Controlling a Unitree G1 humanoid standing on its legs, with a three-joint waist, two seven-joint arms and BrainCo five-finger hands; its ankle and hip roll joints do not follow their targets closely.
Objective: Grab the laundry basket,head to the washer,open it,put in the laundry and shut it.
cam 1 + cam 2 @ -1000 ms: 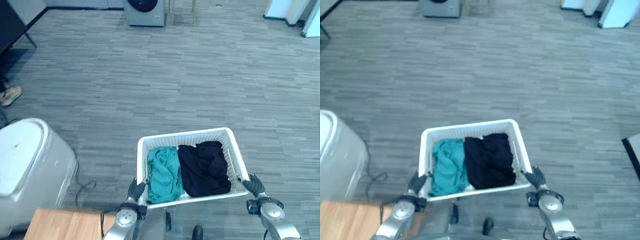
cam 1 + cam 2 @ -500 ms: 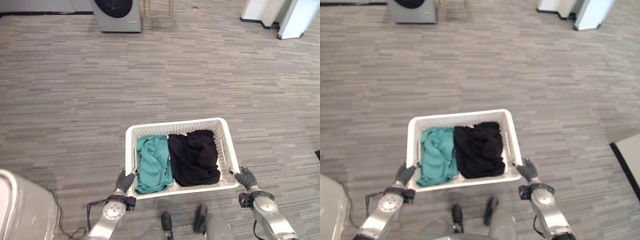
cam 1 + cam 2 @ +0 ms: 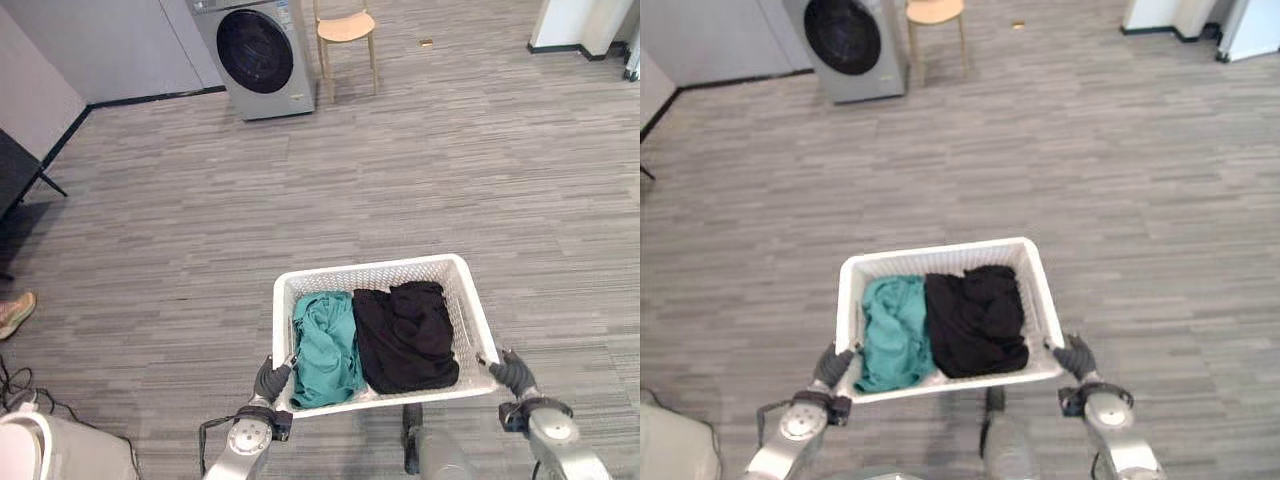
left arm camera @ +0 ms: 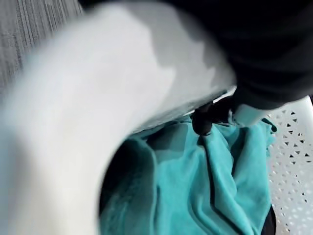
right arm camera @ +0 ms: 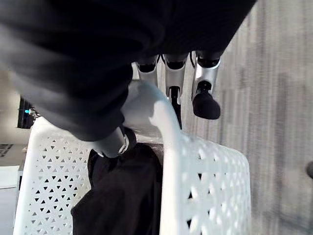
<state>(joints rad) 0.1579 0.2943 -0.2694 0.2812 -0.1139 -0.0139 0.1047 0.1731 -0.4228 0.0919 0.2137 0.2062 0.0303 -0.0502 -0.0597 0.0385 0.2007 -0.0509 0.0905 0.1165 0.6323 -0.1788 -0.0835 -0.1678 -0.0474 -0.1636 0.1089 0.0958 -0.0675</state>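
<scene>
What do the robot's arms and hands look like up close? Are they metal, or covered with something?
Both arms are smooth silver-grey shells with rounded joints at the wrist. The left hand and the right hand wear a dark ribbed cover over the back. In the right wrist view, silver fingers end in dark rounded tips.

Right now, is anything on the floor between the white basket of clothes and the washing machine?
Nothing visible is. Bare grey floor lies between the white plastic laundry basket and the grey washing machine. The wooden stool stands beside the washer, off the path.

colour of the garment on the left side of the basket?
Teal garment, beside a black one; clearest in the left eye view.
</scene>
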